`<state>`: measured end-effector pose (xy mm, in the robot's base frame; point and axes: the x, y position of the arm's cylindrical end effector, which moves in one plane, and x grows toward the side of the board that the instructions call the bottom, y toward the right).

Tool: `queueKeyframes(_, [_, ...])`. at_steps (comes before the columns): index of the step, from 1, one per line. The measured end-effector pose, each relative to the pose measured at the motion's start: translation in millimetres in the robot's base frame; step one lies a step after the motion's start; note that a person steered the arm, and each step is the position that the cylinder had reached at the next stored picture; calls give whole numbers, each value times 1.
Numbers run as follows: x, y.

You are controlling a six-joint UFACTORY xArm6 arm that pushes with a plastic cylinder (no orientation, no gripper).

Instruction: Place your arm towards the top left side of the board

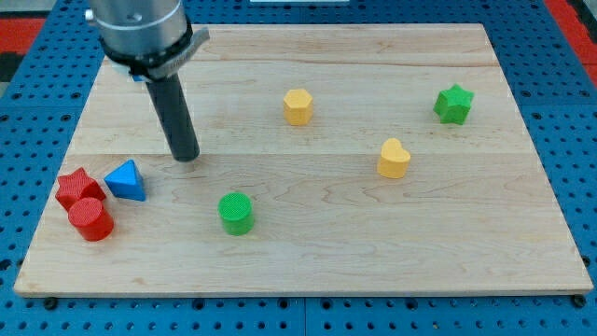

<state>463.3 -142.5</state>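
Left to right:
- Red star point(75, 187), red cylinder point(90, 219), blue triangle point(126, 181): clustered low left.
- My tip point(187, 156): bare rod, holding nothing, left of centre.
- Green cylinder point(236, 213), yellow hexagon point(298, 106), yellow heart point(394, 159), green star point(453, 104).

Target, the board's point(373, 271) top-left corner, lies up-left of the tip, a blue block, mostly hidden behind my arm, in the path.

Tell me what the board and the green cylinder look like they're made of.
The board looks like pale wood with a smooth finish: grain lines and plank seams run across it. The green cylinder looks like matte plastic, possibly 3D-printed, judging by fine ridges on its top; I can't be sure.
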Motion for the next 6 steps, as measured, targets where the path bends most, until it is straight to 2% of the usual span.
queueKeyframes(1, [8,-40])
queueKeyframes(3, [17,-70])
queueKeyframes(5, [-112,-64])
queueKeyframes(6, [-163,-34])
